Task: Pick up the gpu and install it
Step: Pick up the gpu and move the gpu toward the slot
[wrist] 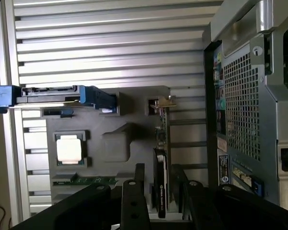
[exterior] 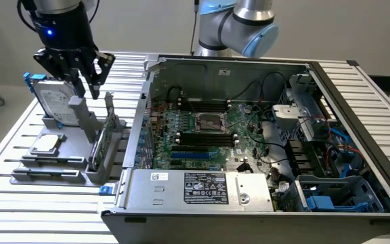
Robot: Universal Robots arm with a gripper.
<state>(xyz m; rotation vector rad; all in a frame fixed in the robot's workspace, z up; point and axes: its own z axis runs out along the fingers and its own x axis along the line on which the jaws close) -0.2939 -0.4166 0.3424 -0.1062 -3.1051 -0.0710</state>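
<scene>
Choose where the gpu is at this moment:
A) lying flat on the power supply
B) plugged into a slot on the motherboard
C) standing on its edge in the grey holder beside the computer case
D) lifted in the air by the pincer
C: the gpu stands on its edge in the grey holder, outside the computer case, and the open pincer is above it.

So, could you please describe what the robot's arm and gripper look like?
The gripper is black, built of jointed bars, with a small blue light on its body. Black cables loop beside its silver wrist. The arm is silver tubing with pale blue joint caps.
</scene>
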